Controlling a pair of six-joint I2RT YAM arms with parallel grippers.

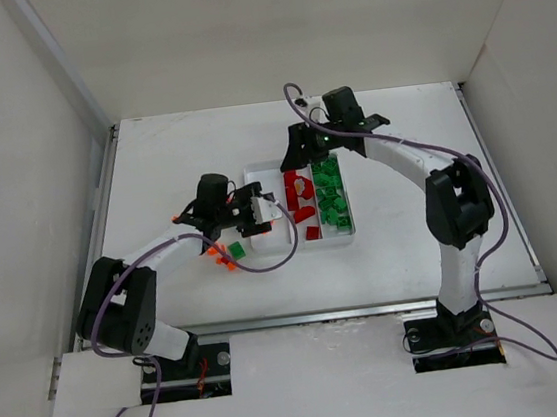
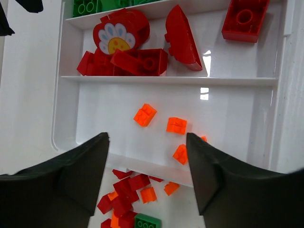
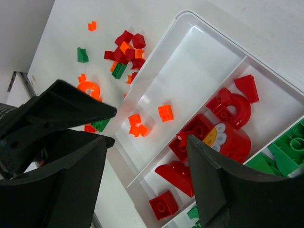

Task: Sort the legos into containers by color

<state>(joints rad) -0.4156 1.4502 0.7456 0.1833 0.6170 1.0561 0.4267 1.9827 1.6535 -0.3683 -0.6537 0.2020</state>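
I hold L gripper (image 2: 146, 142) spread, empty, over tray (image 2: 166, 80) orange lane, likely drop spot. R gripper (image 3: 147, 140) spread, empty, above tray. Loose legos (image 2: 126, 190) beside tray.

Wore white shells along left arm (image 1: 167, 244) and right arm (image 1: 409, 158); bulged with black joints (image 1: 456, 203); trailed thin purple cables (image 1: 506, 218) from black bases; ended in matte black wedge-shaped fingers (image 2: 71, 175).
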